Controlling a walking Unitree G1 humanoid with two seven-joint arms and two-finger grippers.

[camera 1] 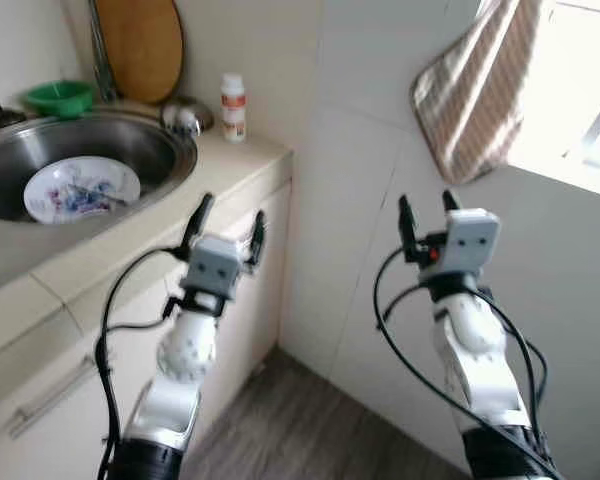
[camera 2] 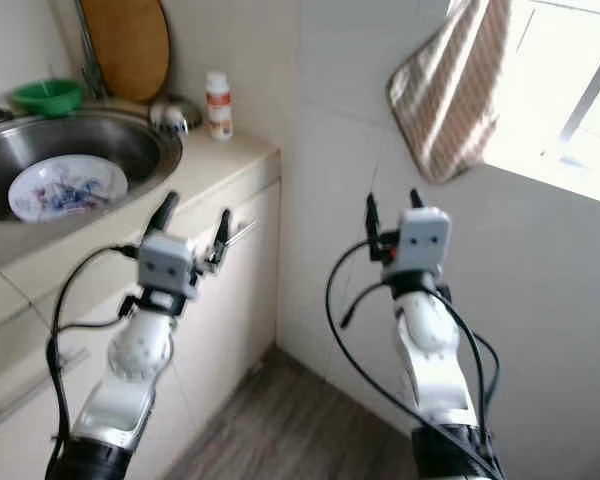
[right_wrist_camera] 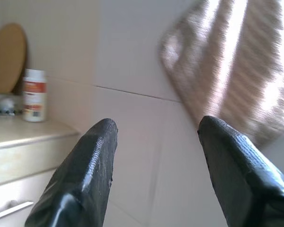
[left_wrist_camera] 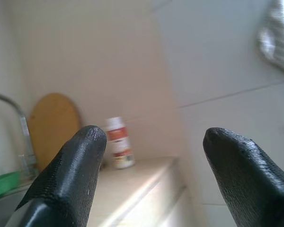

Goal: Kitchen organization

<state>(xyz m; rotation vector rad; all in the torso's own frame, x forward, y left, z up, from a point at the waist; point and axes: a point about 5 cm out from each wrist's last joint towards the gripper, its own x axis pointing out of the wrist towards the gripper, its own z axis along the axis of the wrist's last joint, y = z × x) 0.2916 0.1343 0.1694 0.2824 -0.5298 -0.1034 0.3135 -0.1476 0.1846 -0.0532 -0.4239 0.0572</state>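
Two silver arms with white ball-jointed wrists, looping black cables and grey camera blocks end in the left gripper [camera 1: 228, 221] and right gripper [camera 1: 427, 210], each with two long black textured fingers.

Label print on the white bottle [camera 1: 233, 107] too small to read, striped towel [camera 1: 477, 85] cut off above.

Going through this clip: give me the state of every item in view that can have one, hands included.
left hand: open, empty, raised beside the counter front
right hand: open, empty, raised before the tiled wall
plate: lying tilted in the sink, patterned face up
sink: holds the plate
white bottle: upright, cap on
green bowl: upright behind the sink
cutting board: leaning on the wall
striped towel: hanging
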